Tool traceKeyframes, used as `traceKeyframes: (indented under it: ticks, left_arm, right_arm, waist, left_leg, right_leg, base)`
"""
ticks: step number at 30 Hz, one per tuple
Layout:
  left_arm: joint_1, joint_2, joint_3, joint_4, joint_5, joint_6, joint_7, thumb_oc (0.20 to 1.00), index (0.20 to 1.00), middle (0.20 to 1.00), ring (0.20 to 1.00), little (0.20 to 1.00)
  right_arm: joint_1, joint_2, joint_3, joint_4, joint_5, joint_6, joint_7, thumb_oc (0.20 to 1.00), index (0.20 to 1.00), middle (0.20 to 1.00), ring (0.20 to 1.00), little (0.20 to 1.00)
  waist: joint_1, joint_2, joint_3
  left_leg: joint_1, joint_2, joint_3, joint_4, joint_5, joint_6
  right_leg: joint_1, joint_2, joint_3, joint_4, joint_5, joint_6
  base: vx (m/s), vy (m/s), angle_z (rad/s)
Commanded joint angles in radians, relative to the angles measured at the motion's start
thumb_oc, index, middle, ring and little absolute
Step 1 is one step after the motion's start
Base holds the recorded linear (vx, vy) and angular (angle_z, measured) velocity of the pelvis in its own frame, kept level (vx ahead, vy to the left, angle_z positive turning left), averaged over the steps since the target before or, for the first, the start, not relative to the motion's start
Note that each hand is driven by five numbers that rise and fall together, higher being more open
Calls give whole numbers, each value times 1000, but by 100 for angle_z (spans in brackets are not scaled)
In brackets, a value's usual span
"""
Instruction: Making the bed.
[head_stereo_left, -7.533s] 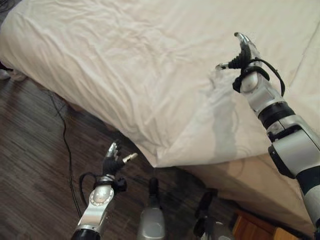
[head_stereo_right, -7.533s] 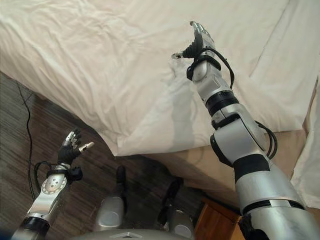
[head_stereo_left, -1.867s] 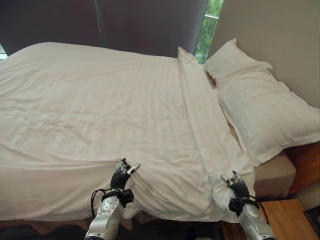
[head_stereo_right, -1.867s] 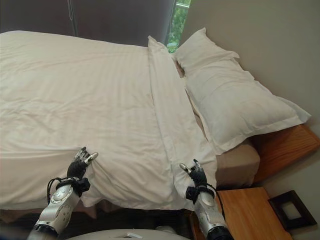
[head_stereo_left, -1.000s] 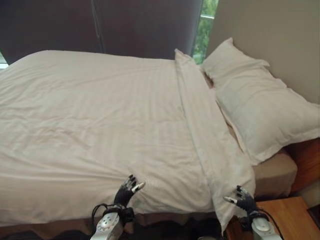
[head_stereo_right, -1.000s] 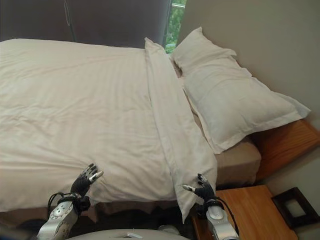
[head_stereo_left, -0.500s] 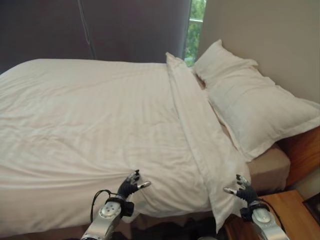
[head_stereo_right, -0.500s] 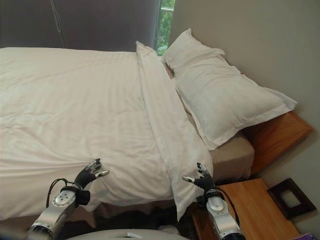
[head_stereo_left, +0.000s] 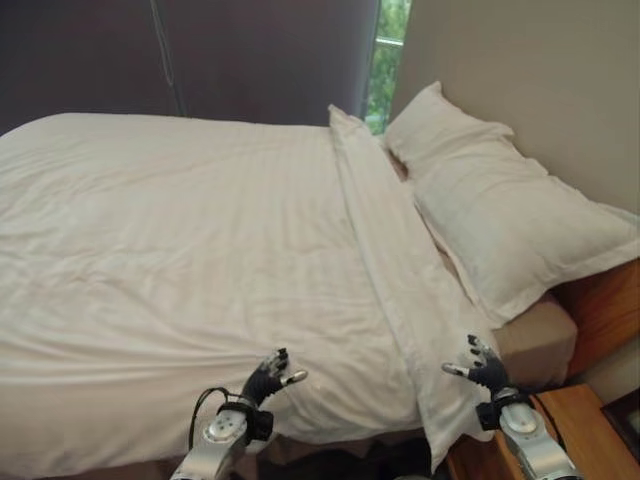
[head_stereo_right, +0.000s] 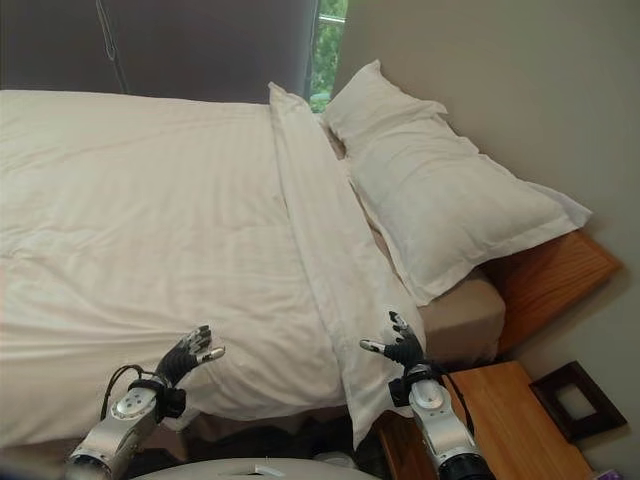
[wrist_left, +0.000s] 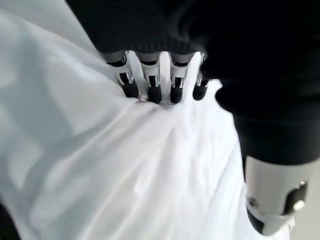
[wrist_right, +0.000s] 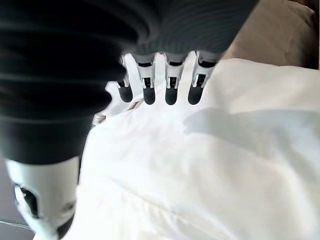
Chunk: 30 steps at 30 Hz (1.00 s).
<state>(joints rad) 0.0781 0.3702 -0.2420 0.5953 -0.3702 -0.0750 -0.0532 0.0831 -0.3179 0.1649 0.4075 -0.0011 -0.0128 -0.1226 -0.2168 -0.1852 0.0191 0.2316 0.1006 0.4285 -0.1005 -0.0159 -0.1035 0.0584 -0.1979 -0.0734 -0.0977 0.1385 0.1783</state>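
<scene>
At near bed edge: left hand and right hand spread, holding nothing | duvet covers bed, folded band beside pillows | soft, light, limp; pinch near hem.

Silver-grey arms, dark ribbed wrist covers, silver dark-tipped fingers

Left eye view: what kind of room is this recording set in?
Most likely a bedroom, perhaps a hotel room. A made-up bed with a white duvet and large pillows stands against a wall, a wooden nightstand sits beside it, and dark curtains cover the window behind.
</scene>
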Motion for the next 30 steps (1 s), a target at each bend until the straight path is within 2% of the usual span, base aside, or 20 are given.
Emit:
traceKeyframes:
  ticks: [1,3,5,7,10,11,13,15,16,18,22,26,30]
  left_arm:
    - [14,-92,-10,196,94,54,-25,1000,1000,1000,1000,1000]
    - [21,-123,51,406,170,74,-14,1000,1000,1000,1000,1000]
    - [14,-134,81,468,155,82,-9,1000,1000,1000,1000,1000]
    - [-1,-157,51,469,172,71,-31,1000,1000,1000,1000,1000]
    - [-20,-157,-88,270,155,47,-105,1000,1000,1000,1000,1000]
    - [-20,-156,-88,268,154,48,-105,1000,1000,1000,1000,1000]
    - [-35,-130,-134,140,99,38,-114,1000,1000,1000,1000,1000]
    - [-122,-73,-196,-81,47,4,-101,1000,1000,1000,1000,1000]
    - [-181,-48,-181,-183,20,-20,-59,1000,1000,1000,1000,1000]
    - [-208,-36,-149,-252,-15,-31,-19,1000,1000,1000,1000,1000]
    - [-217,-23,-126,-290,-14,-37,-4,1000,1000,1000,1000,1000]
    - [-207,-7,-108,-297,76,-49,27,1000,1000,1000,1000,1000]
    - [-172,-8,-84,-306,79,-52,36,1000,1000,1000,1000,1000]
  right_arm:
    - [-100,-72,-33,-68,-30,-38,-17,1000,1000,1000,1000,1000]
    - [-96,-84,-45,-72,-25,-37,-18,1000,1000,1000,1000,1000]
    - [-95,-88,-47,-76,-23,-38,-17,1000,1000,1000,1000,1000]
    - [-92,-93,-49,-91,-23,-34,-15,1000,1000,1000,1000,1000]
    - [-90,-87,-41,-109,-20,-30,-3,1000,1000,1000,1000,1000]
    - [-89,-86,-42,-110,-20,-30,-3,1000,1000,1000,1000,1000]
    - [-97,-78,-34,-103,-15,-33,-2,1000,1000,1000,1000,1000]
    - [-116,-64,-16,-86,-11,-40,-5,1000,1000,1000,1000,1000]
    - [-124,-59,-10,-74,-15,-46,-13,1000,1000,1000,1000,1000]
    - [-126,-59,-12,-73,-12,-52,-21,1000,1000,1000,1000,1000]
    - [-124,-55,-7,-65,-13,-54,-20,1000,1000,1000,1000,1000]
    - [-116,-56,-10,-60,-20,-58,-22,1000,1000,1000,1000,1000]
    - [-109,-54,-20,-57,-21,-60,-30,1000,1000,1000,1000,1000]
  waist:
    - [-12,35,63]
    - [-5,35,67]
    - [-4,35,67]
    - [-5,35,70]
    - [-20,42,74]
    - [-19,40,72]
    - [-23,42,70]
    - [-30,43,63]
    - [-29,41,61]
    - [-25,40,60]
    - [-17,37,59]
    - [-5,33,61]
    - [7,28,65]
  left_leg:
    - [1,16,-69,13,3,32]
    - [-1,15,-71,13,4,31]
    - [-2,14,-73,13,4,31]
    - [-4,13,-74,14,5,30]
    - [-2,16,-73,15,1,29]
    - [-5,15,-72,14,6,29]
    - [-7,14,-72,13,6,30]
    - [-6,14,-73,13,3,29]
    - [-6,15,-75,13,2,29]
    - [-6,16,-79,13,2,29]
    - [-4,18,-82,13,1,29]
    - [-1,21,-83,13,3,28]
    - [0,23,-84,13,5,27]
  right_leg:
    - [-37,2,-44,78,-10,23]
    - [-35,3,-44,79,-12,22]
    - [-35,3,-45,79,-13,21]
    - [-37,3,-45,81,-13,21]
    - [-34,2,-45,85,-17,23]
    - [-38,1,-44,84,-13,21]
    - [-39,1,-45,82,-12,22]
    - [-36,-2,-47,76,-11,22]
    - [-33,-3,-52,73,-12,23]
    - [-31,-2,-53,73,-13,23]
    - [-25,-2,-55,69,-13,23]
    - [-18,-1,-58,69,-14,23]
    - [-16,1,-59,69,-15,22]
  base:
    - [0,0,0]
    - [0,0,0]
    - [5,-4,2]
    - [0,0,0]
    - [4,2,1]
    - [14,2,4]
    - [0,0,0]
    - [38,-31,2]
    - [39,-27,5]
    - [23,-24,8]
    - [25,-25,7]
    - [10,-9,-4]
    - [0,0,0]
